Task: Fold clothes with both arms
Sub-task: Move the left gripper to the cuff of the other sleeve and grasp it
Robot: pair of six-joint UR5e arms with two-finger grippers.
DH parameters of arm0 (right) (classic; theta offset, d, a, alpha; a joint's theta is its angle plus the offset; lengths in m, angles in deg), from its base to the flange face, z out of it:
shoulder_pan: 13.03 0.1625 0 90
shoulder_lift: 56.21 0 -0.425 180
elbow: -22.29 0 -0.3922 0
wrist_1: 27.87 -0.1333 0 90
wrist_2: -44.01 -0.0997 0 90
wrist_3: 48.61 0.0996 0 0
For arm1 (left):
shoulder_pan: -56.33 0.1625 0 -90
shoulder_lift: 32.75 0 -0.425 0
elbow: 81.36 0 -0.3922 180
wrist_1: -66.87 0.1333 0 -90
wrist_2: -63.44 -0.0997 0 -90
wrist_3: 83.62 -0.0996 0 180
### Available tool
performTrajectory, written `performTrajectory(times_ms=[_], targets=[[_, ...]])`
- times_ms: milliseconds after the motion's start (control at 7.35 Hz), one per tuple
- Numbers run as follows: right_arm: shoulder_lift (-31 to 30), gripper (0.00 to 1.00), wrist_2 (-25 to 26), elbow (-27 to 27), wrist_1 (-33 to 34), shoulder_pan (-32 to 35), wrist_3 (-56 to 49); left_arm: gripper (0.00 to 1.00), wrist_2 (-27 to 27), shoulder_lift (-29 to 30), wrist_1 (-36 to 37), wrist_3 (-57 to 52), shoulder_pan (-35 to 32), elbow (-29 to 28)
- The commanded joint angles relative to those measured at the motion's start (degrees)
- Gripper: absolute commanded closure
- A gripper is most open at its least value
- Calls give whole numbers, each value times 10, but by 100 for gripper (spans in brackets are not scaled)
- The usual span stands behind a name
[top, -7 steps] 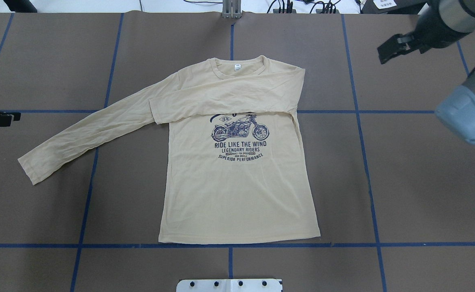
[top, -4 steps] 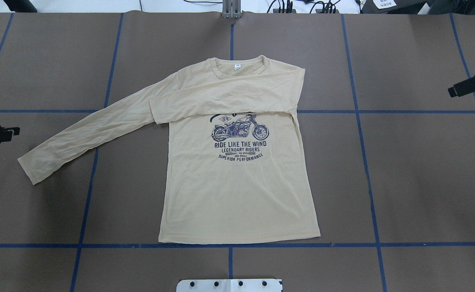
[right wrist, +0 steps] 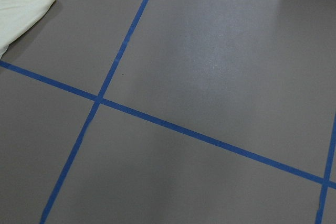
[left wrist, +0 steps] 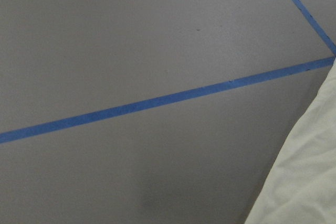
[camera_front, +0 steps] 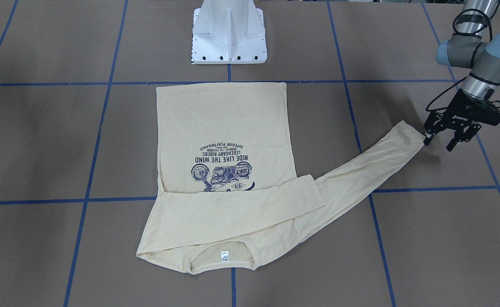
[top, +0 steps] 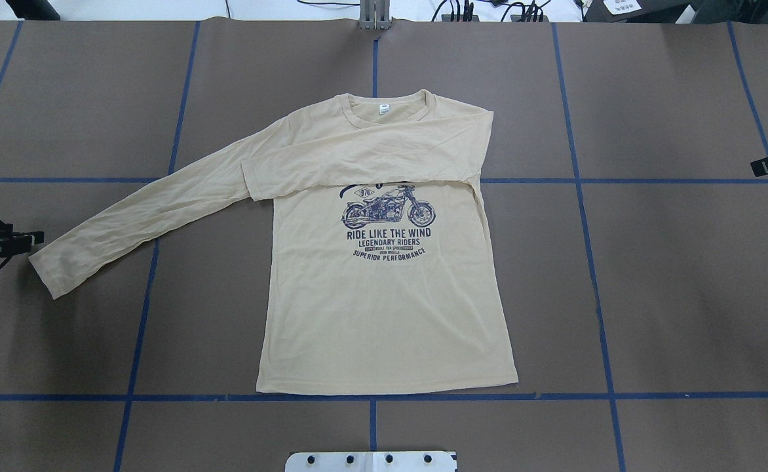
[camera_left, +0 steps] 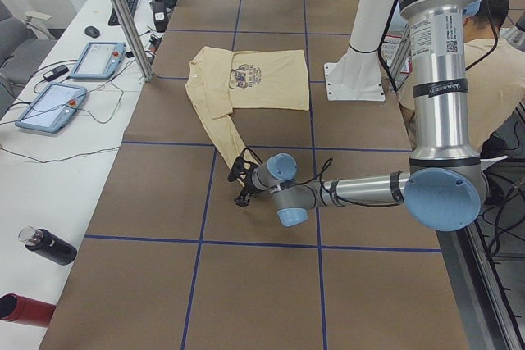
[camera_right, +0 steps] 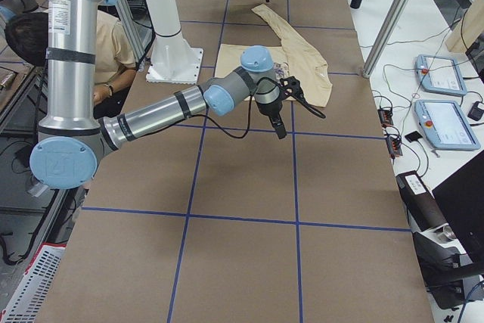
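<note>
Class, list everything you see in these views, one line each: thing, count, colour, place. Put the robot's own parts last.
shirt: one, cream-yellow, navy motorcycle print, flat mid-table, one sleeve folded across the chest, the other stretched out.
table: one, brown, blue tape grid.
pedestal: one, white, at the table's robot-side edge.
pendants: two, grey-blue, on the white side bench.
black bottle, red bottle: one each, standing on that bench.
person: one, cream top, seated behind the pedestal.
left arm: one, grey, light blue caps, jaws open beside the outstretched cuff.
right arm: one, same colours, low over bare table; jaws open.
</note>
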Motion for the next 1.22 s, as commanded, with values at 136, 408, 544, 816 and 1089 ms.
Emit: performTrajectory(times_ms=[136,408,544,816,1089], targets=[[4,1,0,4,-1,0,1,41,-1,-1,-9,11,15,-2],[5,1,0,6,-2,0,1,41,-1,-6,-9,11,20,0],[5,1,0,6,-1,0,3,41,0,-14,-10,10,22,3],[5,1,1,7,-2,0,4,41,-1,-19,-10,11,34,7],[5,1,2,7,-1,0,4,45,-2,-18,-11,11,44,8]])
